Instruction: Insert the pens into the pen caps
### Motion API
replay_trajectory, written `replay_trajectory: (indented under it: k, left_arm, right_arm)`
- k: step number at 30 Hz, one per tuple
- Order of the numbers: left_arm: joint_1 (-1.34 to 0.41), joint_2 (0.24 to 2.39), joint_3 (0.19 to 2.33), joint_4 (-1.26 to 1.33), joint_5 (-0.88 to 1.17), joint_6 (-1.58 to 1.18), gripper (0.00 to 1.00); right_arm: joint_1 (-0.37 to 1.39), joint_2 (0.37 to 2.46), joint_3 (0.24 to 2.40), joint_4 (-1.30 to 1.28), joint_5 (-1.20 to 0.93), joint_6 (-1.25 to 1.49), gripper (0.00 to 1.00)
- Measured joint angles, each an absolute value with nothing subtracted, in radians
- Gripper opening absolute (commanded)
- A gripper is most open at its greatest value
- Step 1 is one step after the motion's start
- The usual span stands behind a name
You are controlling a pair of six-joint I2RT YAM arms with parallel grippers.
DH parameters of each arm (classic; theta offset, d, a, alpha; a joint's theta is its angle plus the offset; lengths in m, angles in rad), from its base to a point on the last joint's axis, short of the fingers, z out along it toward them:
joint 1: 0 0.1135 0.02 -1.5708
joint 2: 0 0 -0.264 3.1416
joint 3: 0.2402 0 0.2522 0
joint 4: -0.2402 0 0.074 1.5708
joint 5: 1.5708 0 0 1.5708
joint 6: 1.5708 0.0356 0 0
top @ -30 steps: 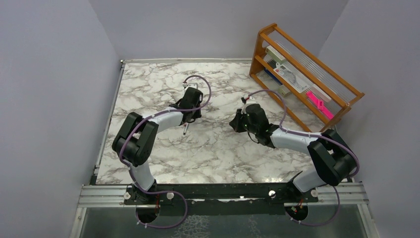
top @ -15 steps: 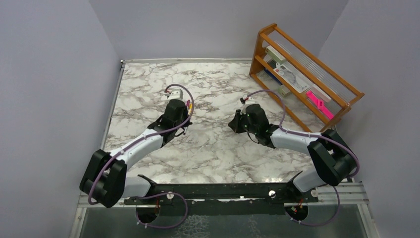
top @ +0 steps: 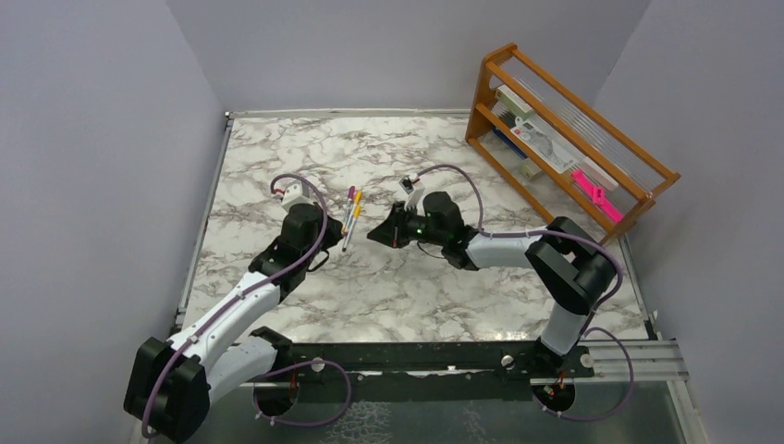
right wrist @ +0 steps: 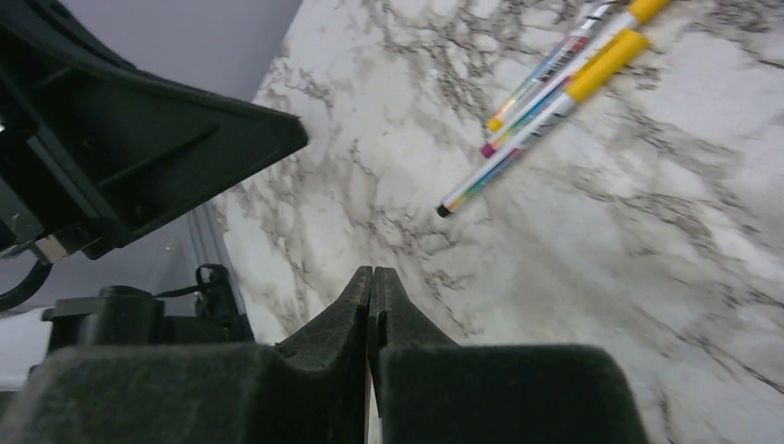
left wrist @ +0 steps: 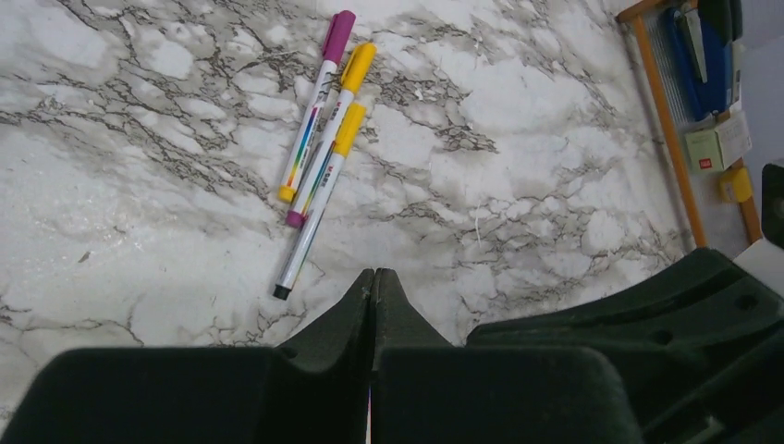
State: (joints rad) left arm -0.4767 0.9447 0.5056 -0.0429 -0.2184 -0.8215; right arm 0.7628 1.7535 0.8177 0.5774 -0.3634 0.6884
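Three slim white pens (top: 349,215) lie side by side on the marble table between my two grippers. In the left wrist view each pen (left wrist: 314,180) has a cap on its far end: one magenta cap (left wrist: 338,23) and two yellow caps (left wrist: 359,57). The right wrist view shows the pens (right wrist: 545,102) at upper right. My left gripper (top: 325,239) (left wrist: 373,275) is shut and empty, just short of the pens' near ends. My right gripper (top: 374,234) (right wrist: 373,271) is shut and empty, a little to the right of the pens.
A wooden rack (top: 564,129) stands at the back right with a bright pink flat object (top: 594,194) and other stationery. Its edge and a blue item (left wrist: 707,46) show in the left wrist view. The left arm (right wrist: 139,139) fills the right wrist view's left.
My left arm has drawn back to the left and down, uncovering the three pens on the table. My right gripper has moved left toward them.
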Motion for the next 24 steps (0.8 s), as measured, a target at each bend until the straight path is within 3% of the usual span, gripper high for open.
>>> replay_trajectory:
  k: [12,24]
  left_arm:
    - [-0.453,1.054,0.495,-0.097,-0.216,-0.828,0.00]
    - [-0.453,1.226,0.448,-0.052,-0.207,-0.821,0.00]
  right_arm:
    - [0.809,1.790,0.852,0.630,-0.271,0.788,0.01]
    - [0.775,1.646,0.803,0.547,-0.194,0.744,0.01]
